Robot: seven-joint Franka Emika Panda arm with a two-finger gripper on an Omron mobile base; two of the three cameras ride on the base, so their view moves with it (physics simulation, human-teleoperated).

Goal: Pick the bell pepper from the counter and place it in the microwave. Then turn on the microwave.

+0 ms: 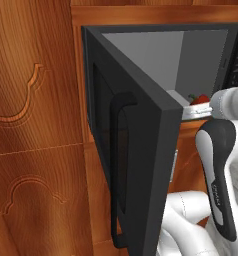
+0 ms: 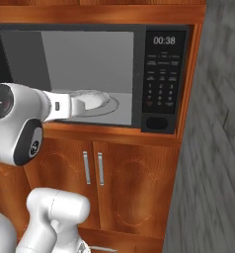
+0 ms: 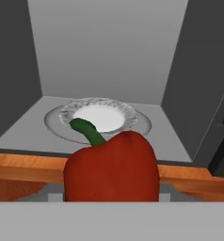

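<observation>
The bell pepper (image 3: 112, 169) sits right in front of the hand camera – red, glossy, its green stem curling up and to the left – and it hides the fingertips of the claw (image 3: 112, 195) in part. It hangs at the mouth of the microwave (image 2: 161, 74), over the wooden ledge just below the opening, not yet over the cavity floor. The claw looks to be pinching the pepper by its sides, parted to the pepper's width; the contact itself is hidden behind the fruit.

Beyond the pepper the grey interior lies open: a glass turntable (image 3: 99, 120) with a white patch at its middle rests on the floor of the cavity, well behind the pepper.

In the left base view the microwave door (image 1: 136, 150) stands swung wide toward the camera, its black vertical bar handle (image 1: 116, 165) facing out. Past the door's edge a sliver of the red pepper (image 1: 198, 99) shows at the cavity's lower front, just beside the white wrist of the arm.

In the right base view the white forearm reaches in from the left across the opening. The keypad panel (image 2: 161, 81) on the right shows 00:38 on its display. Wooden cabinet doors (image 2: 109, 178) with two metal pulls sit below the microwave
</observation>
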